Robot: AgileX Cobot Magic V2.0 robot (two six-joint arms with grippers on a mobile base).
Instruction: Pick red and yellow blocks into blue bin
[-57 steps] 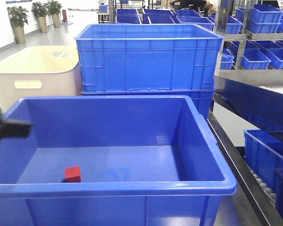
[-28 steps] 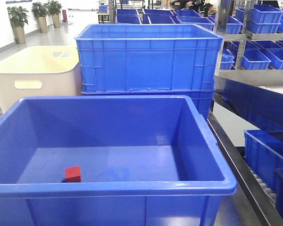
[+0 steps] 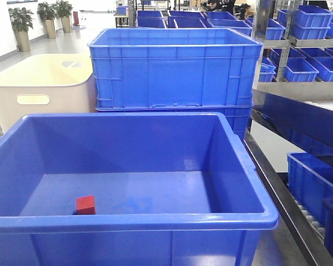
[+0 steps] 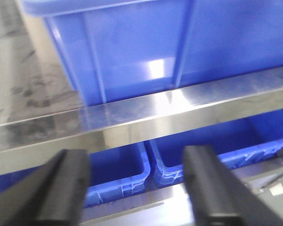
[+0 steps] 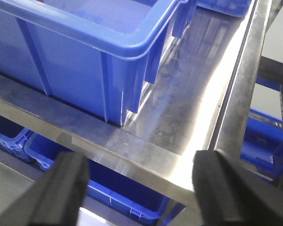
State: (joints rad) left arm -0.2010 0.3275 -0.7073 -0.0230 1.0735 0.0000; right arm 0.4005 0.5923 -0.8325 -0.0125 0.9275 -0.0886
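The blue bin (image 3: 127,166) fills the near half of the front view, sitting on a steel shelf (image 5: 188,108) with the ribbed blue crate (image 3: 175,69) behind it and the cream tub (image 3: 41,86) at far left. Both arms are held raised, in front of the shelf edge. The left gripper (image 4: 137,188) is spread wide with nothing between its fingers, looking at the bin's outer wall and the small blue trays (image 4: 122,172) on the level beneath. The right gripper (image 5: 139,188) is likewise wide apart and empty, beside the bin's near right corner.

The red cube (image 3: 85,205) already lies on the bin floor at near left, close to the front wall. The yellow brick appears in no view, so its place cannot be told; only half of the task looks done.

The main risk is the search itself: with the brick out of sight, an arm may reach on a poor guess. The cream tub is a likely spot, but its inside is hidden. Moving in from this raised position, either gripper could catch the shelf lip or the thick rim and shove the bin. A careless drop could also bounce the brick off the sloped wall.
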